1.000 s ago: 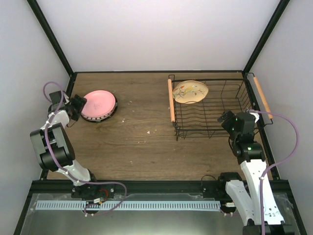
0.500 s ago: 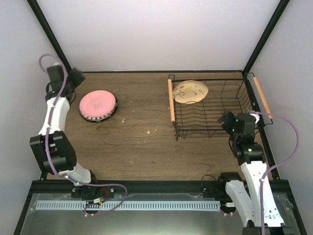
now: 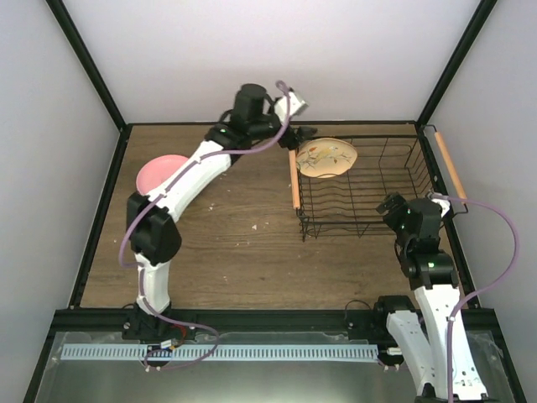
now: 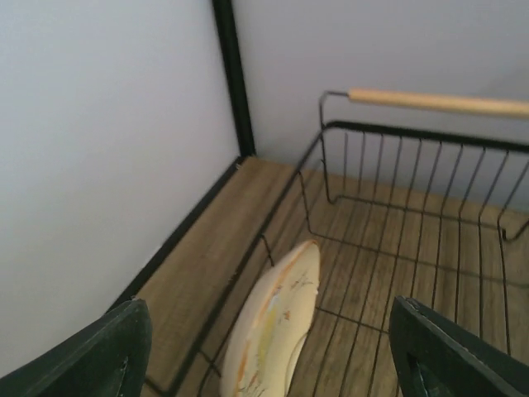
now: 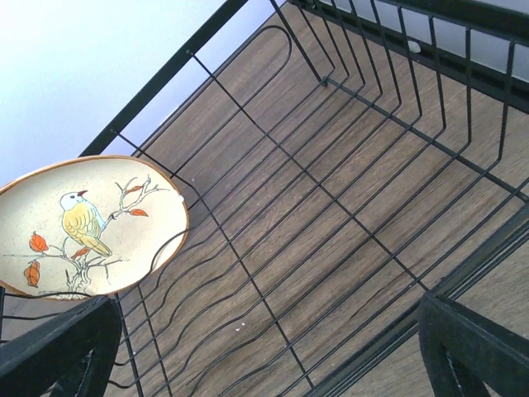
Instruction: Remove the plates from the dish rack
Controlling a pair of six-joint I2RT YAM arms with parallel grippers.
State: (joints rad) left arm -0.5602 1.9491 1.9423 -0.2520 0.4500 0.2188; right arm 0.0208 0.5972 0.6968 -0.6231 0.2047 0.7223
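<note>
The tan plate (image 3: 327, 157) leaned on edge in the far-left corner of the dish rack (image 3: 348, 222). The left gripper (image 3: 296, 133) hovered just above that corner, jaws spread wide and empty. The right gripper (image 3: 393, 206) hung over the rack's near-right part, jaws likewise spread on nothing. A pink plate (image 3: 153, 175) lay well left of the rack, partly hidden by the left arm.

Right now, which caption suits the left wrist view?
Open left fingers hover above the tan plate standing on edge in the dish rack.
</note>
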